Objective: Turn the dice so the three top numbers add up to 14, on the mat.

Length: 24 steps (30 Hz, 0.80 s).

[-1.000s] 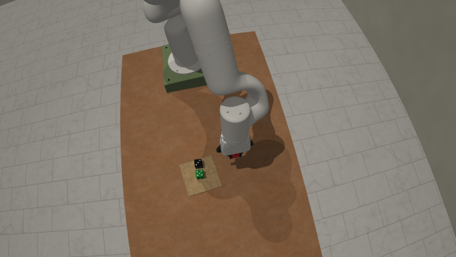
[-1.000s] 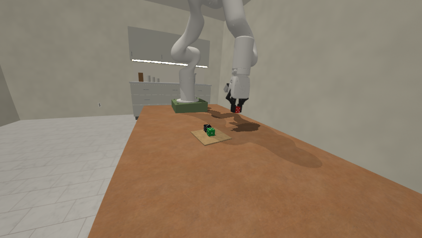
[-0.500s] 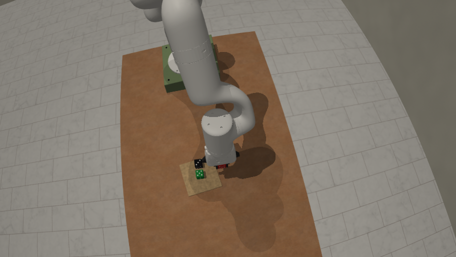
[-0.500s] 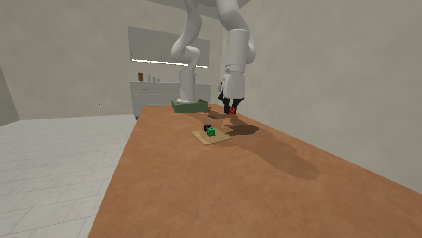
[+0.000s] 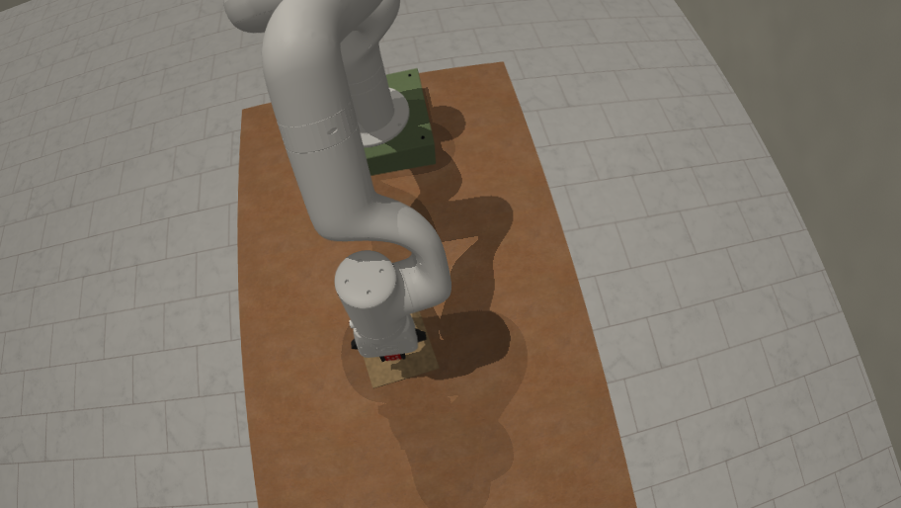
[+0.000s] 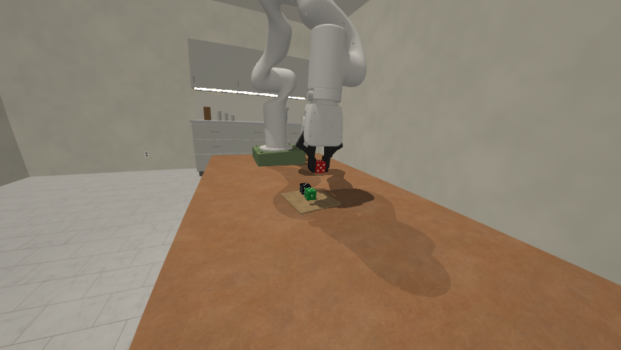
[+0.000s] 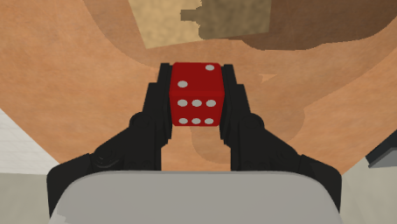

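Observation:
My gripper [image 7: 196,80] is shut on the red die [image 7: 197,94] and holds it above the table; the die also shows in the exterior view [image 6: 320,166] and as a red sliver under the wrist in the top view [image 5: 392,358]. In the wrist view its near face shows six pips and the face above it shows two. The tan mat [image 6: 310,201] lies flat on the table. The green die [image 6: 310,193] and the black die [image 6: 304,187] sit on it, close together. In the top view the arm hides both dice and most of the mat [image 5: 403,369].
The arm's green base block [image 6: 278,154] stands at the far end of the brown table. A white counter [image 6: 230,141] stands behind the table. The wall runs along the table's right side.

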Each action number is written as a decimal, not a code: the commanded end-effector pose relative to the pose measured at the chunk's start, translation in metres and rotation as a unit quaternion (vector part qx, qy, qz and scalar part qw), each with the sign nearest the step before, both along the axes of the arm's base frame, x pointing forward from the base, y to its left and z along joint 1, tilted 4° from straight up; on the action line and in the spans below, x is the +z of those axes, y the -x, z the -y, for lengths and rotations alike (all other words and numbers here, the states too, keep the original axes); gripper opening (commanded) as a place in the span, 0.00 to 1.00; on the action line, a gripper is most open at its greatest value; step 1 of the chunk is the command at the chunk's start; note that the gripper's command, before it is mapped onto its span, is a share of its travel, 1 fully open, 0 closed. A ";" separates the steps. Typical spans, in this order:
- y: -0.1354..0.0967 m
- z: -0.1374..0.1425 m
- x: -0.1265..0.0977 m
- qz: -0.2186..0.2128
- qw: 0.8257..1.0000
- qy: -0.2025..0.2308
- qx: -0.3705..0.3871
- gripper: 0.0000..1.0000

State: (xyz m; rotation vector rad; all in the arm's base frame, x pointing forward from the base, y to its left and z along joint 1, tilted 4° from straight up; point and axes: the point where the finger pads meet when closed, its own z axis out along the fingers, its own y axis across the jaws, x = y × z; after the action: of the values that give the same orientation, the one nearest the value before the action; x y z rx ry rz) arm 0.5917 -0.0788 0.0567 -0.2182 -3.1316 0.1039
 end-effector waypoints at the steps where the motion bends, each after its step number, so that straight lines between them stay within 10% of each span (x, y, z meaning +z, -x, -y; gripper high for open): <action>1: -0.001 0.001 0.001 0.001 1.000 0.000 0.000 0.27; 24: -0.001 0.005 -0.058 0.001 1.000 0.000 0.000 0.27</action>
State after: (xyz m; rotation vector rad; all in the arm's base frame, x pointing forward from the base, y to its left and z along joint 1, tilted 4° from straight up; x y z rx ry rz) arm 0.5914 -0.0823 0.0129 -0.2193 -3.1316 0.1028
